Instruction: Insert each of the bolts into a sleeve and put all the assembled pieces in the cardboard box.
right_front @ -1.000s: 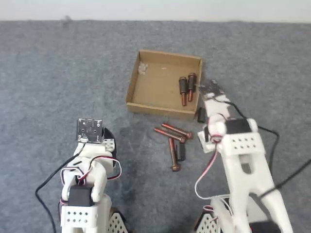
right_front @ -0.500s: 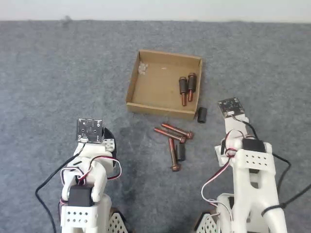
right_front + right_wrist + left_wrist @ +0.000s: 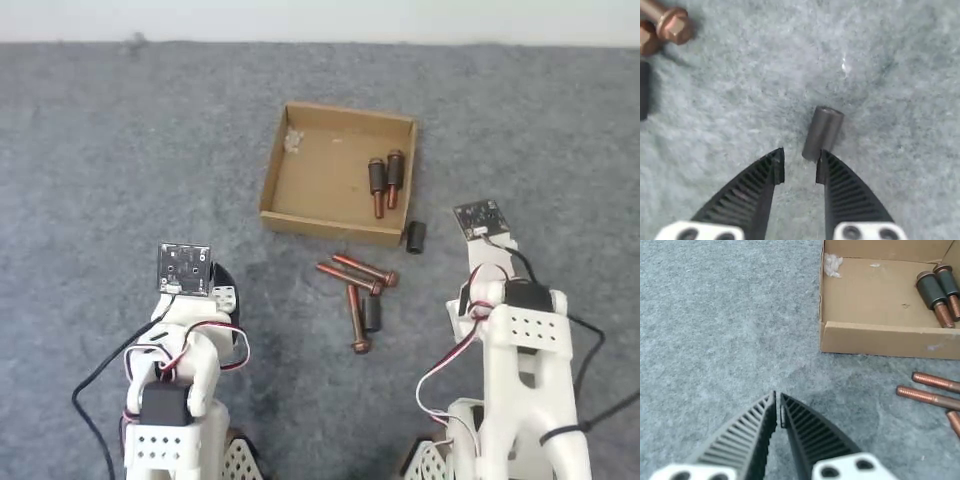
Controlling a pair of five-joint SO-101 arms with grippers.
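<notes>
The cardboard box [image 3: 300, 170] holds two bolts in black sleeves [image 3: 385, 182], also seen as sleeved bolts [image 3: 935, 295] in the left wrist view. Three bare copper bolts [image 3: 357, 272] lie on the carpet in front of the box, with a black sleeve [image 3: 372, 313] against the nearest one. A loose sleeve [image 3: 415, 236] lies by the box's near right corner. My right gripper [image 3: 799, 167] is open by a narrow gap, and another sleeve [image 3: 822, 132] lies just past one fingertip, outside the gap. My left gripper [image 3: 777, 404] is shut and empty over bare carpet, short of the box [image 3: 880, 339].
The grey carpet [image 3: 120, 150] spreads wide to the left of the box and beyond it. Both arm bases stand at the near edge: the left arm [image 3: 180, 350] and the right arm [image 3: 515, 340]. Two bolt heads [image 3: 670, 25] show in the right wrist view.
The right arm has drawn back from beside the box's right wall toward its base, leaving the loose sleeve where it lay. The left arm has not moved.
</notes>
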